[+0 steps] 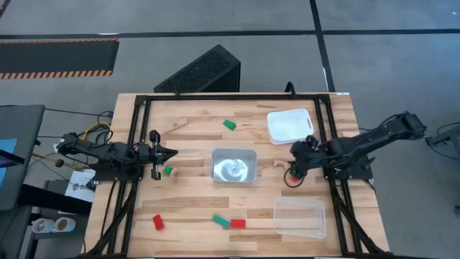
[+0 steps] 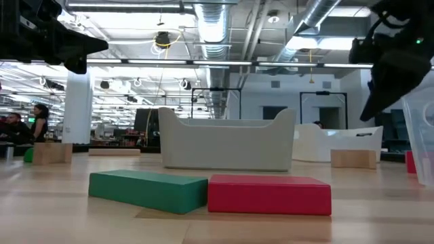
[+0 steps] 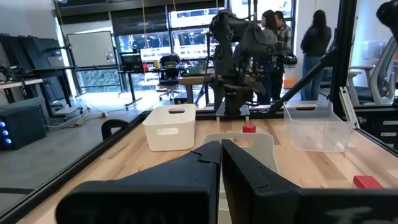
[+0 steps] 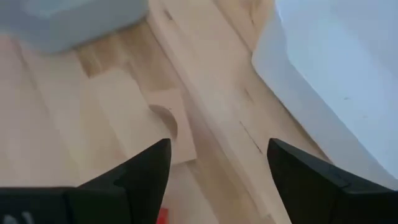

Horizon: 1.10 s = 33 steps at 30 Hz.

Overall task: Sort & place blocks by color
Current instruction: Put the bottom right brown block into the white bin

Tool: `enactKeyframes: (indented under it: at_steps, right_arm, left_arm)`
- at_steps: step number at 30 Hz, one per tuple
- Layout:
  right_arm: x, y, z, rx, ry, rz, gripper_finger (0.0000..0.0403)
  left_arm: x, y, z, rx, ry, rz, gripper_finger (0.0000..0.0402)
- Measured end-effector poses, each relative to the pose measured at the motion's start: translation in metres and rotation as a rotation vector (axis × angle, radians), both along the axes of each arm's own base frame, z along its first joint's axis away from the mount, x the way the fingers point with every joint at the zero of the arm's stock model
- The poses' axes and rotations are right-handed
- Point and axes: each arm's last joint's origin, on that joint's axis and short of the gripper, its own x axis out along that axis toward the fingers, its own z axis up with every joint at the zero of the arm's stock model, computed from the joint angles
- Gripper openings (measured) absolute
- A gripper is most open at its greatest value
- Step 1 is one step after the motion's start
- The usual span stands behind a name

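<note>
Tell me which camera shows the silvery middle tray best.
The high view: the silvery tray shows whole from above, at mid-table between both arms. The low view gives only its side wall behind the green and red blocks. The left wrist view half hides it behind that pincer; the right wrist view catches perhaps a corner.

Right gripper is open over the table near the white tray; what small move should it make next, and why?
Probably lower the right gripper a little and move it forward: a red block shows only at the edge between its open fingers, with a plain wooden block just ahead. The left gripper waits shut.
</note>
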Motion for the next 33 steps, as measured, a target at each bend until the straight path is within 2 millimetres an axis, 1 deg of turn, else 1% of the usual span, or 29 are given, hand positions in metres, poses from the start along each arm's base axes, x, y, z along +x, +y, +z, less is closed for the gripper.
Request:
enactKeyframes:
  at_steps: [3, 7, 11, 13, 20, 26, 28, 30, 31, 33]
  right_arm:
    - [0.008, 0.002, -0.009, -0.013, 0.045, 0.000, 0.0291]
    - [0.018, 0.005, -0.018, 0.000, 0.065, 0.011, 0.0291]
    - [0.029, 0.008, -0.022, 0.062, 0.046, 0.058, 0.0291]
    - [0.032, 0.007, -0.024, 0.066, 0.046, 0.074, 0.0291]
    - [0.038, -0.005, -0.037, 0.056, 0.137, 0.058, 0.0291]
    - [0.048, -0.014, -0.050, 0.125, 0.182, 0.064, 0.0288]
    - [0.052, -0.015, -0.054, 0.141, 0.185, 0.088, 0.0276]
    - [0.055, -0.015, -0.057, 0.143, 0.186, 0.104, 0.0251]
    - [0.056, -0.014, -0.059, 0.140, 0.193, 0.109, 0.0234]
    - [0.057, -0.015, -0.062, 0.129, 0.210, 0.100, 0.0187]
  left_arm:
    - [0.000, 0.000, 0.000, 0.000, 0.000, 0.000, 0.0000]
    - [0.000, 0.000, 0.000, 0.000, 0.000, 0.000, 0.0000]
    - [0.000, 0.000, 0.000, 0.000, 0.000, 0.000, 0.0000]
    - [0.000, 0.000, 0.000, 0.000, 0.000, 0.000, 0.0000]
    - [0.000, 0.000, 0.000, 0.000, 0.000, 0.000, 0.0000]
    - [0.000, 0.000, 0.000, 0.000, 0.000, 0.000, 0.0000]
    - [0.000, 0.000, 0.000, 0.000, 0.000, 0.000, 0.0000]
    - [0.000, 0.000, 0.000, 0.000, 0.000, 0.000, 0.0000]
    - [0.000, 0.000, 0.000, 0.000, -0.001, 0.000, 0.0000]
    - [0.000, 0.000, 0.000, 0.000, 0.000, 0.000, 0.0000]
